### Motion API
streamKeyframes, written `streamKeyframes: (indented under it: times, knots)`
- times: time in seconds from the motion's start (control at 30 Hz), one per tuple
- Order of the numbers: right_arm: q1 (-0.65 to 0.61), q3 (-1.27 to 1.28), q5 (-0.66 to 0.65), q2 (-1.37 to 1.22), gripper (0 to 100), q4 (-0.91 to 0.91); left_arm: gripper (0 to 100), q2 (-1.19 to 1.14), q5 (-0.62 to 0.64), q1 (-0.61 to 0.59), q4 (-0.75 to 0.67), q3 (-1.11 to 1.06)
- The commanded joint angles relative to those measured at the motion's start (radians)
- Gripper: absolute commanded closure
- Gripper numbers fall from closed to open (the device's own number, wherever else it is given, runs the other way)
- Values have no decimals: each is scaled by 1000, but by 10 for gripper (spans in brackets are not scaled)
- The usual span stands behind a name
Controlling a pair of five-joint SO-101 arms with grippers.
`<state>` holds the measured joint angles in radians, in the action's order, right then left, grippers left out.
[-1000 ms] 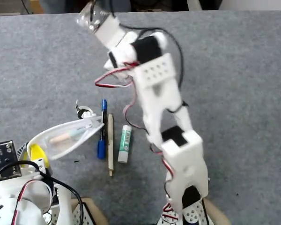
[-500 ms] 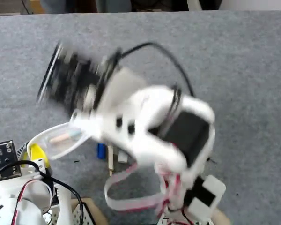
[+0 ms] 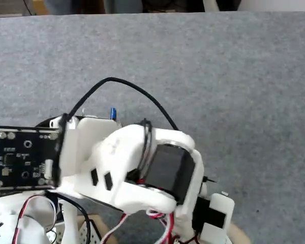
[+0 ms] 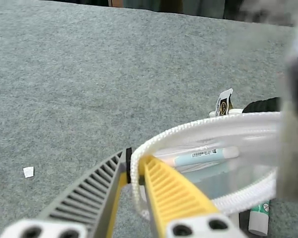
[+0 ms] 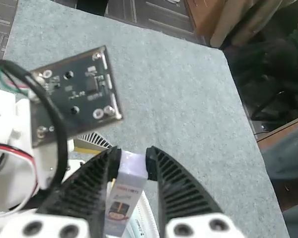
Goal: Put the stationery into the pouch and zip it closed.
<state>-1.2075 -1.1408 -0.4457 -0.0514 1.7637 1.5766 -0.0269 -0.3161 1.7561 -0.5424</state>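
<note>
The right end effector (image 5: 133,156) is closed on a small white block with a printed wrapper (image 5: 123,191), its two black ribbed fingers (image 5: 92,181) pressing the block's sides so that it stands upright between them. Just beyond the fingers in the right wrist view are a bare circuit board (image 5: 72,94) with a black cable and white arm parts.

The left end effector (image 4: 135,157) is clamped on the white zip edge of the clear pouch (image 4: 198,130), with the grey finger (image 4: 97,181) outside the rim and the yellow finger (image 4: 171,191) inside it. The pouch mouth gapes wide open. A pale blue and white pen (image 4: 198,156) lies inside the pouch. A small tag (image 4: 223,101) stands up just past the far rim. A glue stick (image 4: 260,221) lies on the tabletop (image 4: 89,74) just outside the pouch, and a tiny white scrap (image 4: 28,172) lies well apart on the other side.

In the high view the right arm (image 3: 142,173) lies across the lower left of the grey tabletop, a circuit board (image 3: 25,157) at its end. The cap of a blue pen (image 3: 112,113) pokes out just beyond the arm's upper edge.
</note>
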Motion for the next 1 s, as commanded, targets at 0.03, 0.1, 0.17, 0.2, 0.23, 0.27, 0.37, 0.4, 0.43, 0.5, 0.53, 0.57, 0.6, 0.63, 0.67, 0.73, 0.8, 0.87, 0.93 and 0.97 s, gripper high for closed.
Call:
streamKeyframes:
  times: [0.03,0.1,0.17,0.2,0.23,0.27,0.37,0.4,0.43,0.5,0.53,0.57,0.6,0.63,0.67,0.73,0.8,0.87,0.93,0.97]
  knots:
    - [-20,2,-3,-16,985,0,972,0,6,-2,2,2]
    - [-17,2,-8,-28,985,0,972,0,6,-2,2,2]
    - [-17,2,-9,-36,985,0,972,0,6,-2,2,2]
    - [-17,-1,-9,-36,984,-2,972,2,6,-2,2,2]
    - [-17,-2,-9,-38,984,-3,972,2,6,-2,2,2]
    - [-17,-4,-11,-38,984,-3,972,2,6,-2,2,2]
    - [-17,-1,-11,-38,983,-3,972,2,6,-2,2,2]
    - [-17,-4,-11,-38,982,-3,972,2,6,-2,2,2]
    - [-17,-5,-11,-38,970,-3,972,2,6,-2,2,2]
    - [-15,-1,-11,-31,920,-2,972,2,6,-2,2,2]
    - [-14,-2,-11,-31,897,0,972,2,6,-2,2,2]
    - [-6,-2,-11,-31,880,0,972,2,6,-2,2,2]
    - [-2,-5,-11,-31,874,-2,972,2,6,-2,2,2]
    - [0,-5,-11,-31,877,-2,972,2,6,-2,2,2]
    - [0,-2,-11,-31,881,-2,972,2,6,-2,2,2]
    - [0,-1,-11,-31,886,-2,972,3,6,-2,2,2]
    - [0,-5,-11,-31,886,-2,972,3,6,-2,2,2]
    - [0,-5,-11,-31,886,-2,972,3,6,-2,2,2]
    - [0,-7,-11,-31,886,-2,972,3,6,-2,2,2]
    - [0,-7,-11,-30,886,-2,972,3,5,-2,2,2]
